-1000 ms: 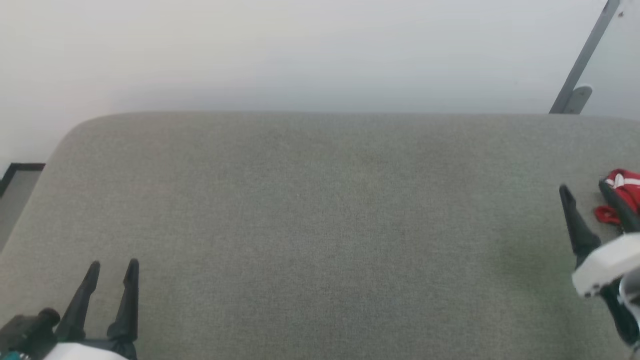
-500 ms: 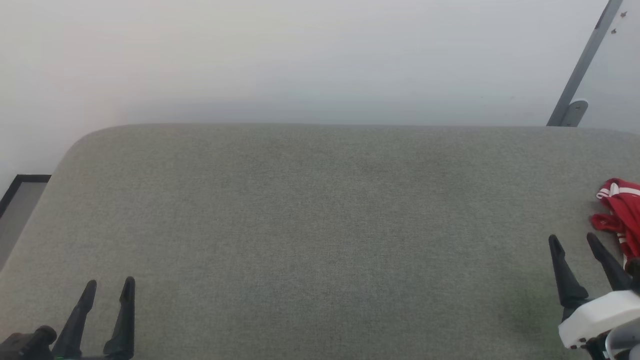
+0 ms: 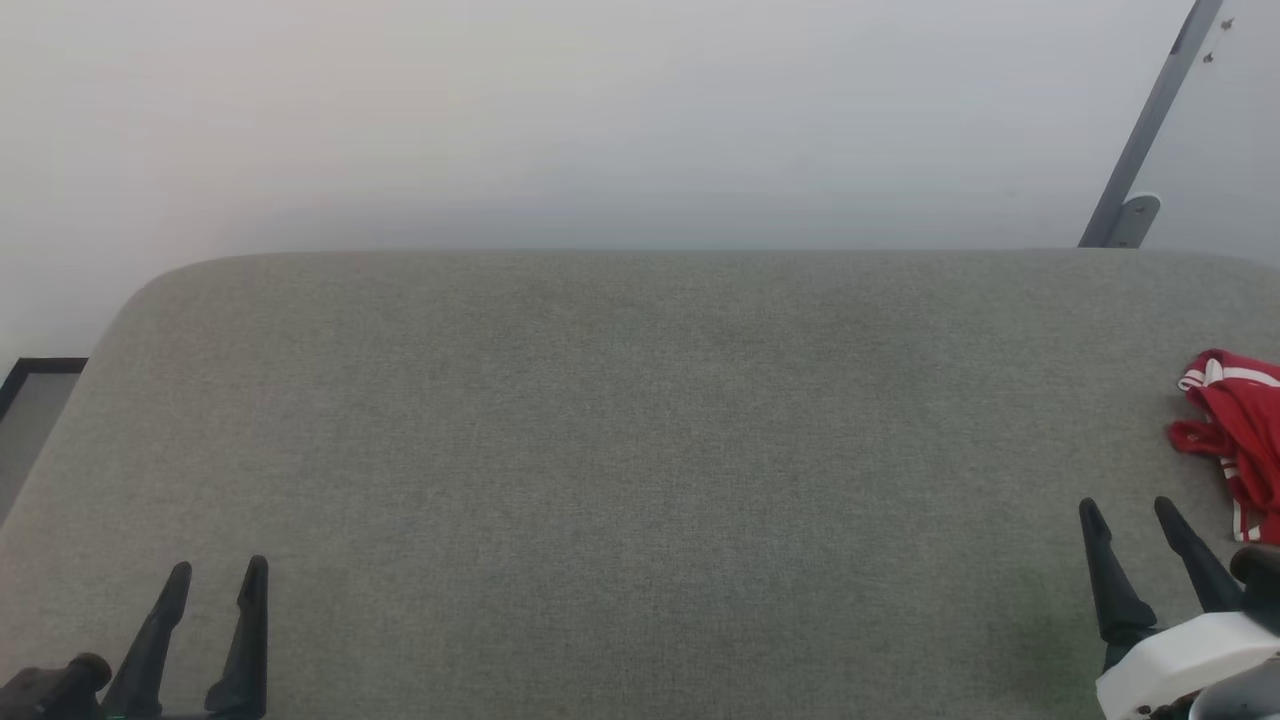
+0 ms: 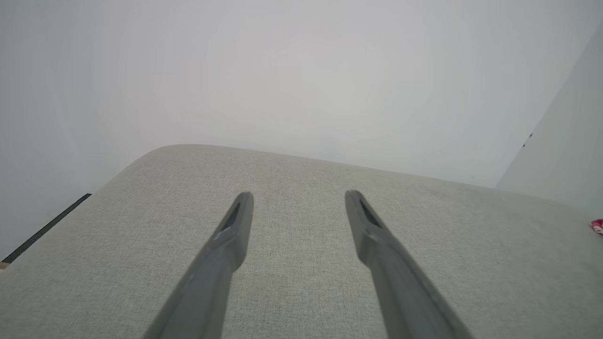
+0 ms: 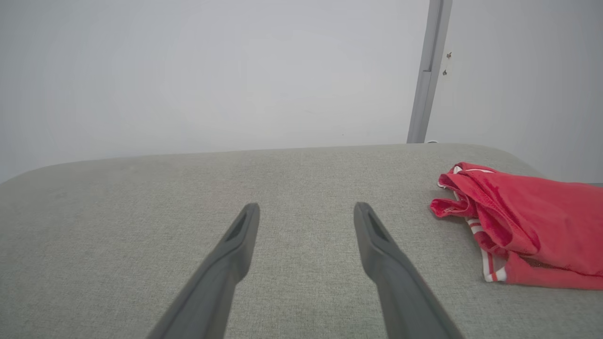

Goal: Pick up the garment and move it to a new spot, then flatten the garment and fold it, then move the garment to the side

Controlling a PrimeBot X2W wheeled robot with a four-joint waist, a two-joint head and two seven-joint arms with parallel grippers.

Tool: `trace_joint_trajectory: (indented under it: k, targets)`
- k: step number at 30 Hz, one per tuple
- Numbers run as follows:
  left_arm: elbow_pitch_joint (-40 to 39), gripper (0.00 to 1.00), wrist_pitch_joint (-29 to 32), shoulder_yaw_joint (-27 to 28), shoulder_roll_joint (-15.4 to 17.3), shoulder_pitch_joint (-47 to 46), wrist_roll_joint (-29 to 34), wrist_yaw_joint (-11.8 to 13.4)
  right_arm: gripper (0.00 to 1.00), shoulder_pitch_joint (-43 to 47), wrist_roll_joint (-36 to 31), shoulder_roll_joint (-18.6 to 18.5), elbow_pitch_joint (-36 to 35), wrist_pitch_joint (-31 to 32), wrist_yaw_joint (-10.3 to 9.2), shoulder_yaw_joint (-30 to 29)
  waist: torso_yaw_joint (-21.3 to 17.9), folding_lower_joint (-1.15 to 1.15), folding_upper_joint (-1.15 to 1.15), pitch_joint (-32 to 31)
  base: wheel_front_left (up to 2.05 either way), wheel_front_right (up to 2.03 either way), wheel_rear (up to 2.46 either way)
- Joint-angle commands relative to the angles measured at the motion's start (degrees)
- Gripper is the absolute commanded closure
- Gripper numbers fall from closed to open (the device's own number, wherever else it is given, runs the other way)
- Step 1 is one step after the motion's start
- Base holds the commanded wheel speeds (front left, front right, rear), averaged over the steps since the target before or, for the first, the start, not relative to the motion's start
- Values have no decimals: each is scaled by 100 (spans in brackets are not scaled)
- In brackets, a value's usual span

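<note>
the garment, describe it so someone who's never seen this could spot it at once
Start from the wide grey fabric-covered surface and follow it to its right side, near the slanted grey metal post. There lies the garment, a crumpled red jersey shirt with red-and-white striped trim, beyond the open right gripper. It is the sole bright-coloured thing on the cloth.

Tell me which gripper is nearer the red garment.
Right. The right gripper is open just short of the garment, not touching; the left gripper is far off across the grey cushion.
</note>
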Motion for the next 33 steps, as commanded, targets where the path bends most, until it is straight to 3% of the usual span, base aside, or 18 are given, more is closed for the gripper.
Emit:
trace_joint_trajectory:
  k: [1, 10, 11, 17, 33]
  targets:
    - [-24, 0, -25, -12, 17, 71, 25, -11, 0, 58, 3, 15, -7, 1, -9, 30, -8, 0, 0, 6, 0, 0, 0]
    - [-74, 0, -25, -75, 12, 71, -68, -12, 0, 20, 28, 35, -66, 75, -9, 69, -39, 0, 0, 27, 0, 0, 0]
    - [-56, 100, 1, -73, -3, 12, -59, -1, 100, 2, 11, 24, -36, 61, 0, 73, -39, 0, 0, 27, 0, 0, 0]
    - [194, 100, 119, -135, -297, -59, -392, -1, 100, 73, 382, 227, 163, 163, 1, 92, -40, 0, 0, 34, 0, 0, 0]
    - [334, 100, 543, -44, -581, -395, -1616, -4, 100, -80, 1777, 468, 83, 487, 0, -32, -41, 0, 0, 57, 0, 0, 0]
